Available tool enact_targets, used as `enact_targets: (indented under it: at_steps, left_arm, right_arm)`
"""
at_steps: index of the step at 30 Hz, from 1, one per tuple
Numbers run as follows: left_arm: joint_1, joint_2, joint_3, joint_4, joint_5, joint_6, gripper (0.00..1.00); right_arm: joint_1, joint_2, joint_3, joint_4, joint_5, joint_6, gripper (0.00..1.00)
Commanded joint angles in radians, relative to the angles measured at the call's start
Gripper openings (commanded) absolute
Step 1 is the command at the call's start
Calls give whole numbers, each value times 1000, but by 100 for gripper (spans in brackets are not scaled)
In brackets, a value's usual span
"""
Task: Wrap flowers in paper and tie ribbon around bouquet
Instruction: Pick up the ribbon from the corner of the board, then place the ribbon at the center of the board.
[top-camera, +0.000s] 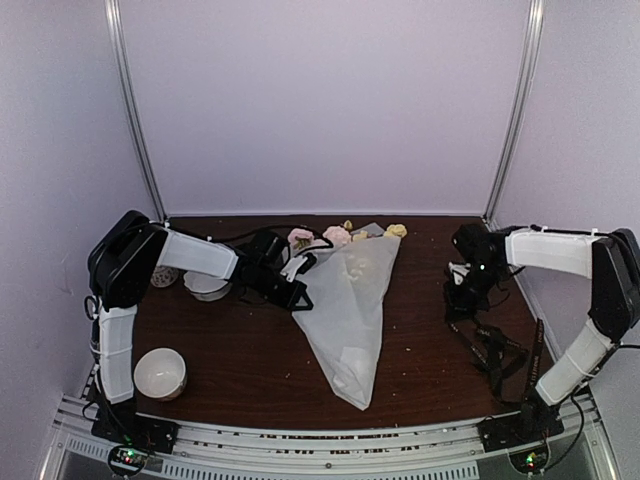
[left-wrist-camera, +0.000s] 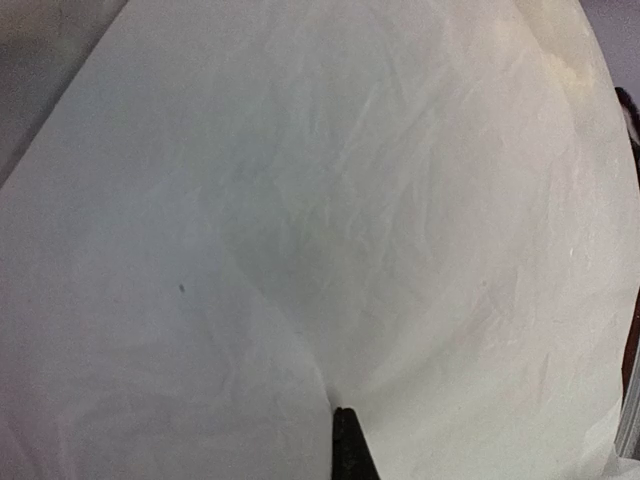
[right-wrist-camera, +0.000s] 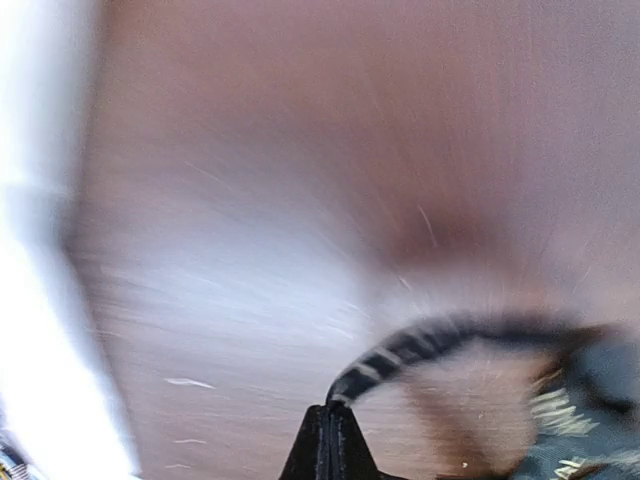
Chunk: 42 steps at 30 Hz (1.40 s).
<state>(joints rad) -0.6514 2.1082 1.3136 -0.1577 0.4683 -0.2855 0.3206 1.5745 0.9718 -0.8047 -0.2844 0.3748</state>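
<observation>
Ribbon (top-camera: 495, 345) lies in a loose black tangle by the right edge of the tabletop (top-camera: 240, 370), closer to the near edge than to the far one. The right arm rises from the near right corner, leans out over the right edge to a high elbow, then runs its white forearm left and level, with the wrist bent downward. The right gripper (top-camera: 462, 300) hangs just beyond the tangle. In the blurred right wrist view its fingers (right-wrist-camera: 330, 440) are pressed together, with a length of the lettered ribbon (right-wrist-camera: 400, 345) coming out from between the tips and curving off to the right.

A white bowl (top-camera: 160, 372) sits near the near left corner, beside the left arm's base. That arm stands almost upright from the corner to a dark joint by the left edge. Its forearm then slants right, passing over a second bowl (top-camera: 207, 286), to the left side of the paper (top-camera: 350, 310). The left gripper (top-camera: 298, 293) is at that side, pinched closed on the sheet. In the left wrist view the paper (left-wrist-camera: 330, 220) fills the picture and its creases run into the closed fingertips (left-wrist-camera: 348, 440).

Rolled into a cone, the paper lies mid-tabletop with its long axis running near to far. Its narrow tip points at the near edge and its wide mouth opens toward the far edge. The flowers (top-camera: 337, 236) show at that mouth, with pink blooms toward the left and yellow ones toward the right, close to the far edge.
</observation>
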Motion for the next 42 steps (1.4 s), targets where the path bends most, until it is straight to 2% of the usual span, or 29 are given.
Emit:
enact_targets:
  at_steps: [1,4,7,11,16,20,22,24,25,27,29,30,35,42]
  left_arm:
    - [8,-16,18,-13,1,28,0]
    - [8,-16,14,-20,-10,34,0]
    - [9,-14,12,-22,-19,39,0]
    - [8,-13,16,-29,-28,44,0]
    - [8,-9,21,-33,-27,46,0]
    - [7,-8,27,-45,-32,55,0]
    - [8,-7,30,-49,-33,58,0]
    - [9,-6,33,-51,-33,60,0]
    - [8,-5,34,-53,-32,60,0]
    - [9,-4,36,-58,-33,64,0]
    - [9,-3,36,-60,-37,66,0]
    - [8,-2,37,-60,-38,67,0]
    - [9,1,41,-63,-39,68,0]
    - [9,2,42,-66,-39,70,0]
  right_arm:
    - [-26,-177,459,-62,-67,-113,0]
    - [-32,-271,832,-33,-33,-148,0]
    - [-32,-378,995,156,-61,-128,0]
    - [-32,-521,928,420,-126,-79,5]
    - [-32,-570,807,492,-211,16,5]
    - [-32,-549,726,403,-237,36,5]
    - [-32,-511,741,246,-109,-6,3]
    - [-33,-448,794,56,105,-42,0]
    - [-33,-422,810,8,132,-74,0]
    - [-31,-405,801,35,4,-89,0]
    - [-24,-413,770,144,-253,-62,0]
    - [-14,-418,765,182,-299,-55,0]
    - [5,-435,756,204,-244,-77,0]
    - [5,-452,717,261,-302,-50,0]
